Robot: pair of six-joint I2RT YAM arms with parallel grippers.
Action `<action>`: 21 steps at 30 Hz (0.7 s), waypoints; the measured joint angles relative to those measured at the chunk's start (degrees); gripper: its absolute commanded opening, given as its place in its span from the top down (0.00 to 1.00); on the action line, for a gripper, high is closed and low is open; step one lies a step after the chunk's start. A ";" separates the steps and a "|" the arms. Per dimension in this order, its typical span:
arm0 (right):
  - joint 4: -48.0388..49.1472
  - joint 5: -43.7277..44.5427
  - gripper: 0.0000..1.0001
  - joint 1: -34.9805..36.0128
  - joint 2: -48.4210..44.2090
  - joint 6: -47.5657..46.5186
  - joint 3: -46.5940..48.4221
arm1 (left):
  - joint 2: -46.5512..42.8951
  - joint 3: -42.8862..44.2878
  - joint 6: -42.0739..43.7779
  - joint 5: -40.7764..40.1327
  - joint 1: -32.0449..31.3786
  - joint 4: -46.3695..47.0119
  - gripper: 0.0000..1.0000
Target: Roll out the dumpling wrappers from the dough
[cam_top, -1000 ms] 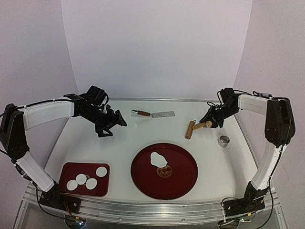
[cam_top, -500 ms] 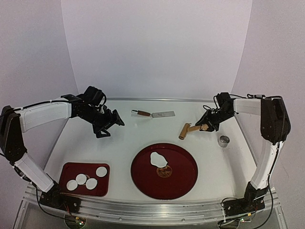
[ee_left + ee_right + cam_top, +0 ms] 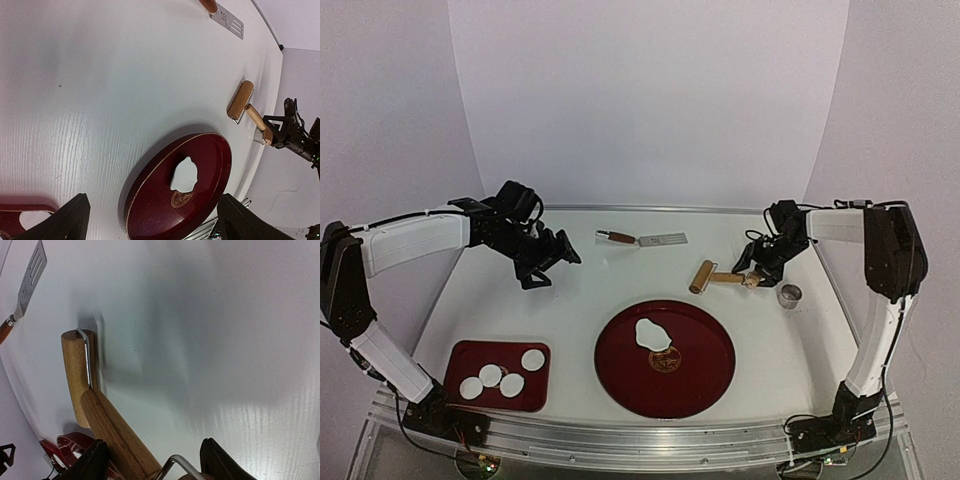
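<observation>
Four dumpling wrappers [image 3: 491, 375] are lying on the small tray [image 3: 460, 355] left of the round plate [image 3: 710, 370]. The ragged dough [image 3: 653, 334] is sitting on that plate.

Beyond the plate's right side, the right end effector [image 3: 757, 275] is holding the rolling pin [image 3: 703, 276] handle, jaws closed on it.


The left end effector [image 3: 558, 256] is hanging beyond the plate's left, spread wide and empty.

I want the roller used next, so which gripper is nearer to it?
Right. The right gripper sits at the handle end of the wooden roller, fingers closed on the handle. The left gripper hangs open, far across the table.
</observation>
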 measured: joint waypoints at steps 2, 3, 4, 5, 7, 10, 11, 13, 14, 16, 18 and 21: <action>-1.61 2.62 0.32 0.00 -1.05 -2.06 -0.02 | 0.00 -0.14 0.02 -0.03 0.00 0.02 0.10; -2.55 3.95 0.30 0.00 -1.85 -3.07 -0.04 | 0.00 -0.27 0.04 -0.04 0.00 0.00 0.10; -3.49 5.12 0.28 0.00 -2.95 -4.07 -0.09 | 0.00 -0.46 0.04 -0.08 0.00 0.02 0.10; -4.54 6.36 0.27 0.00 -4.37 -5.23 -0.15 | -0.02 -0.67 0.04 -0.21 0.00 0.00 0.10; -6.18 8.40 0.24 -0.02 -7.36 -7.04 -0.15 | -0.11 -1.05 0.04 -0.41 0.00 0.00 0.10; -8.81 12.19 0.24 -0.01 -12.07 -9.32 0.24 | -0.36 -1.47 0.04 -0.44 0.00 -0.04 0.10; -9.89 13.55 0.24 -0.05 -13.20 -9.76 0.57 | -0.44 -1.55 0.04 -0.44 0.00 -0.01 0.10; -12.01 16.31 0.24 -0.43 -14.73 -10.07 1.09 | -0.73 -1.71 0.06 -0.46 0.00 -0.02 0.10; -12.90 17.29 0.25 -0.74 -15.04 -10.03 1.10 | -0.87 -1.74 0.08 -0.50 0.00 -0.02 0.10; -14.39 18.83 0.26 -2.01 -15.22 -9.82 0.65 | -1.27 -1.74 0.21 -0.52 0.00 -0.02 0.10; -15.32 19.54 0.29 -3.94 -15.24 -9.51 -0.60 | -1.72 -1.74 0.35 -0.78 0.00 -0.06 0.10; -16.44 19.58 0.37 -7.29 -15.24 -9.02 -3.02 | -2.22 -1.74 0.45 -0.92 0.00 -0.07 0.10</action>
